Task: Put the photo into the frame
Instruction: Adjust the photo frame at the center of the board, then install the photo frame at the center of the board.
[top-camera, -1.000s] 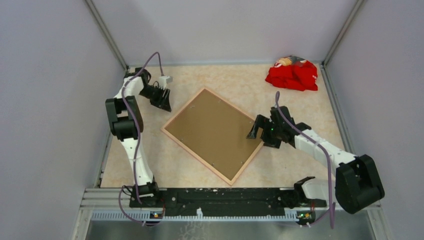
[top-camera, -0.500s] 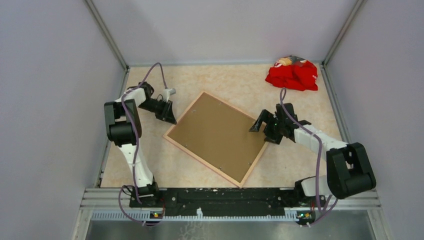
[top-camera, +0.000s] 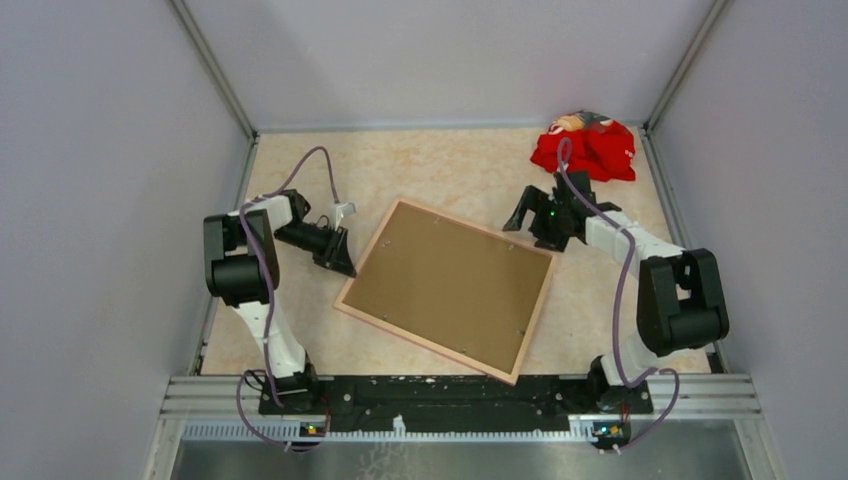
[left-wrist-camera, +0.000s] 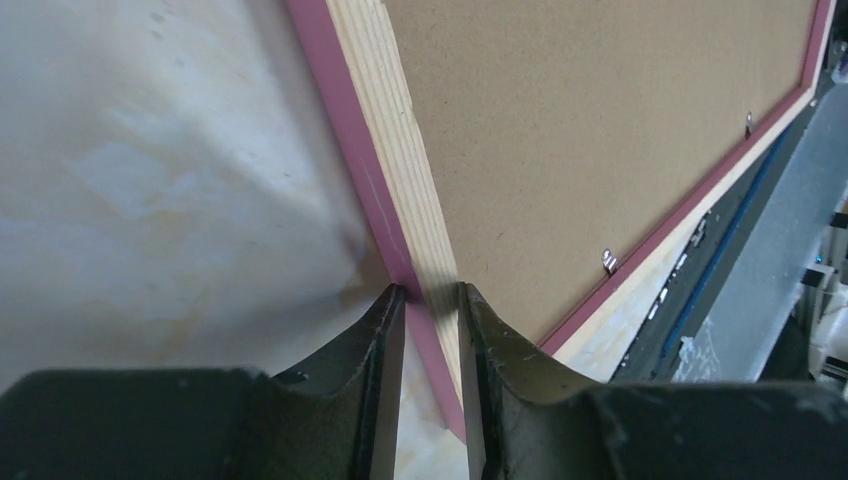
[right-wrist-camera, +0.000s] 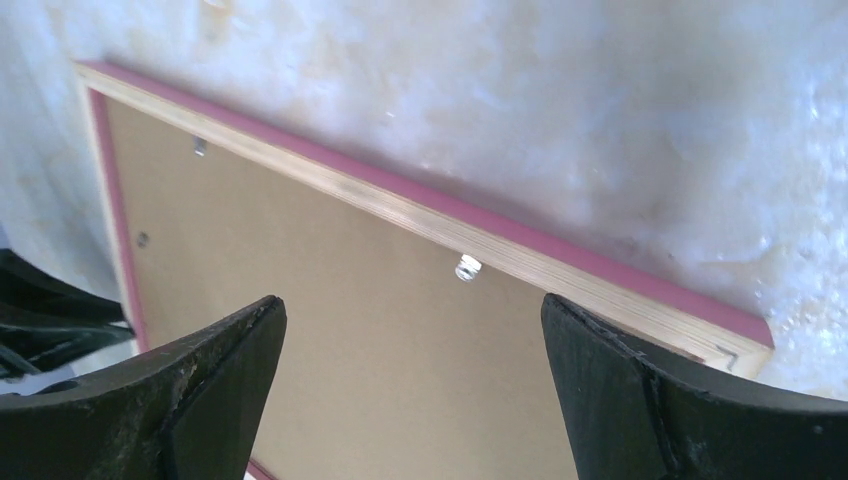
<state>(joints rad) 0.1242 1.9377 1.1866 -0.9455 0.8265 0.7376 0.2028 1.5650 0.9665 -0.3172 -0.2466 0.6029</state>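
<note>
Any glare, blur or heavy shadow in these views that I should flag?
Top external: even, soft light, sharp throughout. Left wrist: the jaws are dark and soft-edged, casting a shadow on the frame. Right wrist: the table is washed out by glare; jaws blurred.

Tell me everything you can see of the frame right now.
The frame lies face down on the table, turned askew. It is a thin rectangle, pale wood on the back and pink along its edges. A brown backing board fills it, with small metal tabs at the inner edge. No photo shows. The left gripper pinches its left rail. The right gripper hangs open over the far right corner, apparently clear of it.
</note>
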